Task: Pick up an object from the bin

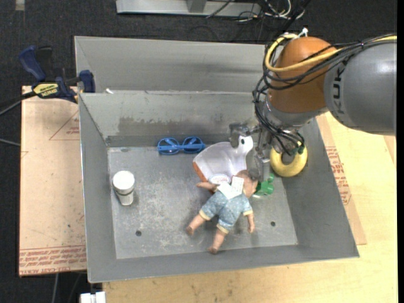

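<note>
**Open left, crowded right**

The bin's floor [158, 223] lies bare across the lower left of the frame, leaving open room to come down. A white cup [124, 187] stands alone at the left, and blue sunglasses [180, 146] lie by the back wall, apart from it. The right half is blocked: a doll [224, 208], a white bowl [218, 160], a green piece [266, 187] and a yellow round thing [289, 163] crowd close together beneath the arm [356, 87]

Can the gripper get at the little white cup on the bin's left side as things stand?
Probably yes. The white cup stands alone on bare floor, nothing crowding it. The gripper hangs at the right by the head of the doll, so it must cross the bin.
</note>
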Controlling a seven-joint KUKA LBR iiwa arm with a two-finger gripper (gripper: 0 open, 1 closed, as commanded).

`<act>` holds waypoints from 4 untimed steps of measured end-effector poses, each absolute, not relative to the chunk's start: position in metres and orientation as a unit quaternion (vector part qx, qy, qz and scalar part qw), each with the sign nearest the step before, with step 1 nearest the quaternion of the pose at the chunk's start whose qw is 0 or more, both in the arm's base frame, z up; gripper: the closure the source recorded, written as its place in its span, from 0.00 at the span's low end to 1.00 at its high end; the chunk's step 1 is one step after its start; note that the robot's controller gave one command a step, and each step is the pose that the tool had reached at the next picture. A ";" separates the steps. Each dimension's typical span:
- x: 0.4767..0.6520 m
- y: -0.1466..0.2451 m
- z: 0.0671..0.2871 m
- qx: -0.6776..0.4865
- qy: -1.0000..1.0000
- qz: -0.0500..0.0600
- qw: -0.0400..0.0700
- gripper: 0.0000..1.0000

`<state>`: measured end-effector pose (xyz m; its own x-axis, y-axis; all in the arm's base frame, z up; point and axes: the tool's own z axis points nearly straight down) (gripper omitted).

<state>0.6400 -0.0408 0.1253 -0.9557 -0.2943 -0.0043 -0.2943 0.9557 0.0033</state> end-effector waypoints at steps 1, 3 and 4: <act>0.643 -0.044 0.115 -0.292 0.956 -0.007 0.017 0.00; 0.636 -0.035 0.070 -0.482 0.876 0.002 0.004 1.00; 0.636 -0.026 0.222 -0.469 0.883 0.002 0.007 1.00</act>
